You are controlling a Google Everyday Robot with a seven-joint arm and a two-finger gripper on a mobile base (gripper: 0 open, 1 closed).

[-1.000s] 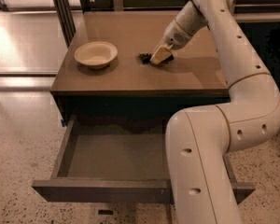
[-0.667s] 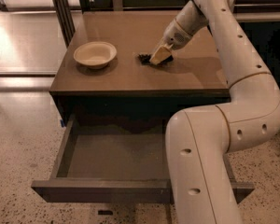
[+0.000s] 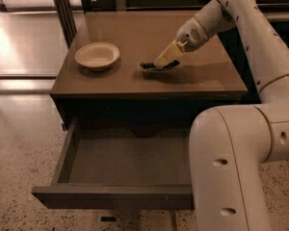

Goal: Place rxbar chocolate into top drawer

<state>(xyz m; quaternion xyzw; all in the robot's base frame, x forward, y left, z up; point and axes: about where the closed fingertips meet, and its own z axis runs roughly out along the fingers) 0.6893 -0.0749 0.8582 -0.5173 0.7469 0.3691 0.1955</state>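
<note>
The rxbar chocolate (image 3: pixel 147 65) is a small black bar held in my gripper just above the brown cabinet top (image 3: pixel 135 32), right of centre. My gripper (image 3: pixel 163 61) reaches down from the upper right and sits right on top of the bar, hiding only its middle; its dark ends show. The top drawer (image 3: pixel 113 196) is pulled open below the cabinet top, and the part of its flat grey bottom (image 3: pixel 127 160) that shows holds nothing. My arm's large white link (image 3: pixel 231 167) hides the drawer's right part.
A cream round bowl (image 3: pixel 97 56) stands on the left of the cabinet top. Speckled floor (image 3: pixel 19 143) lies to the left. Dark vertical posts (image 3: pixel 62 8) stand behind the cabinet's left corner. My upper arm (image 3: pixel 260 37) runs along the right side.
</note>
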